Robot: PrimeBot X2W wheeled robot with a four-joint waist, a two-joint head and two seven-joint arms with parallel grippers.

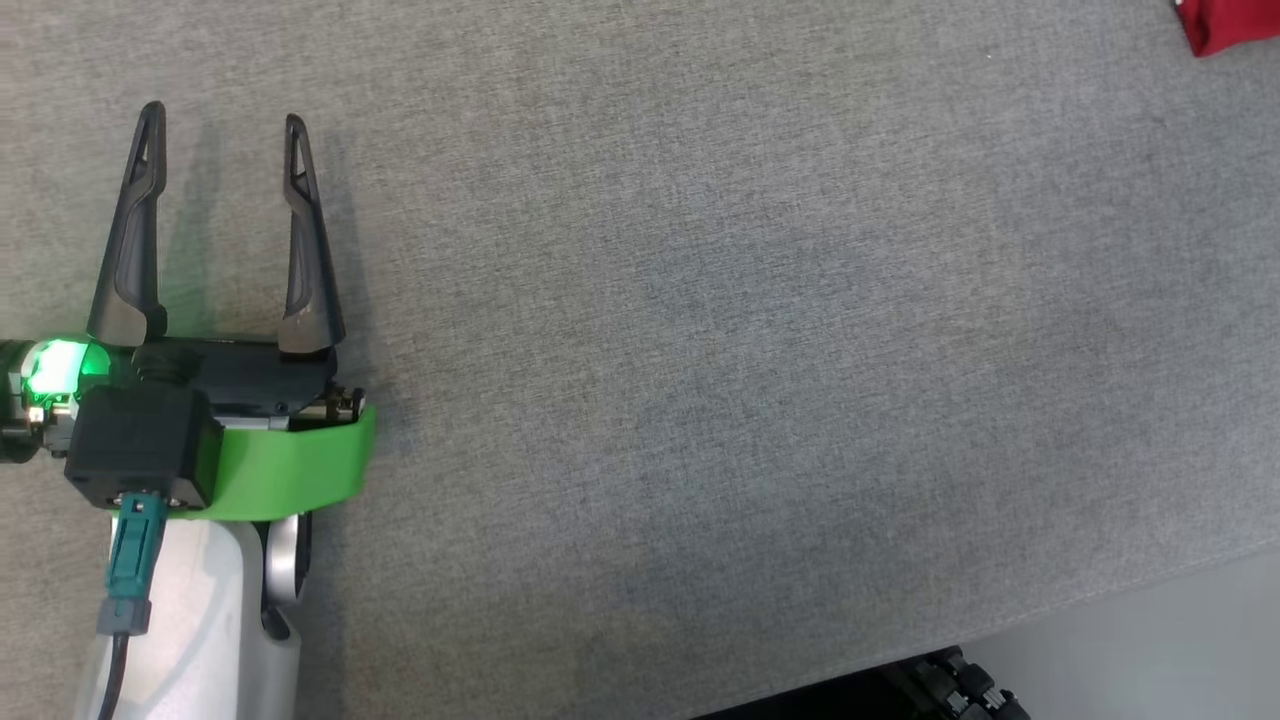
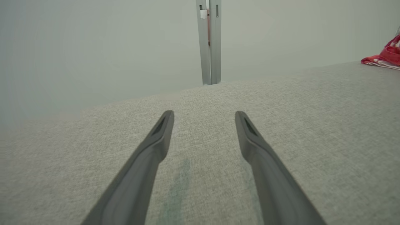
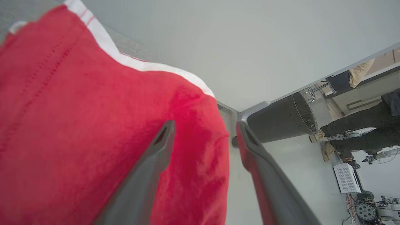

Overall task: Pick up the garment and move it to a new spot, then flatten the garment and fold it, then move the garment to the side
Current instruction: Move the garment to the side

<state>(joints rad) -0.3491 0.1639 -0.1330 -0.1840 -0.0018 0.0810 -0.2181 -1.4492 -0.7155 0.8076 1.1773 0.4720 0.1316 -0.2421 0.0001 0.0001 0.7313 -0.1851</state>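
Note:
The garment is red with a white trim band. A corner of the garment [image 1: 1225, 25] pokes in at the top right of the head view, and the garment [image 2: 386, 57] lies at the far right edge of the grey surface in the left wrist view. In the right wrist view the garment [image 3: 78, 125] is close up, its edge lying between the spread fingers of my right gripper [image 3: 204, 131], which is open. My left gripper [image 1: 225, 125] rests open over bare grey fabric at the left, far from the garment, and its fingers [image 2: 156, 140] hold nothing.
The grey fabric table [image 1: 750, 350] has its front edge at the lower right, with pale floor beyond. A grey post [image 2: 210, 40] stands behind the table. A dark bin [image 3: 281, 120] and a person's legs [image 3: 359, 125] stand off to the side.

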